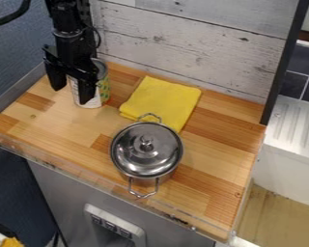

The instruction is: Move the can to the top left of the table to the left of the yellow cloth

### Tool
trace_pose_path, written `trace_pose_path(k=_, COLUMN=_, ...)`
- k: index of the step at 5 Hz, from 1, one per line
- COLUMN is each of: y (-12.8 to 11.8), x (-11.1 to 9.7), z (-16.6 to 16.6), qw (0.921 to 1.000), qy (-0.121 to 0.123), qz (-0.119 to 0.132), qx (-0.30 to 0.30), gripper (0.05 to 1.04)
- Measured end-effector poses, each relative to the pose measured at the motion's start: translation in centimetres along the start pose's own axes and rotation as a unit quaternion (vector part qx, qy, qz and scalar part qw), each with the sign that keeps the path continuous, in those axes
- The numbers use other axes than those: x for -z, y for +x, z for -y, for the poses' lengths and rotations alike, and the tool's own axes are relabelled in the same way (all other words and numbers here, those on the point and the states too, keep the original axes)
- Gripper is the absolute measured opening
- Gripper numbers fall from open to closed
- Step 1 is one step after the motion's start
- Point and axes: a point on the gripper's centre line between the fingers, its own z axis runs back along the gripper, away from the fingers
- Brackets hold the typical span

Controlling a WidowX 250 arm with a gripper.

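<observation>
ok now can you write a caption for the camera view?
An open black gripper hangs at a can, left of a yellow cloth and lidded metal pot.

My hand (71, 95) over table (66, 125), fingers apart, partly hiding can (105, 90). Yellow cloth (160, 100) beside can, lidded pot (146, 154) near cloth.

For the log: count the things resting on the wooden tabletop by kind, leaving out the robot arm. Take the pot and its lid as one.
Tin can: 1
Folded yellow cloth: 1
Lidded metal pot: 1
Total: 3
</observation>
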Motion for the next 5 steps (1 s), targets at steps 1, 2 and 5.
trace_pose_path(k=1, y=-0.6, x=-2.2, z=0.0, qw=0.9999, qy=-0.012, qz=0.006, qx=-0.004, gripper=0.999)
trace_pose_path(k=2, y=-1.9, x=-4.6, z=-0.6, qw=0.9997, qy=-0.020, qz=0.004, qx=-0.014, gripper=0.999)
trace_pose_path(k=5, y=-2.5, x=-5.9, z=-1.0, qw=0.9998, qy=-0.002, qz=0.005, qx=-0.021, gripper=0.999)
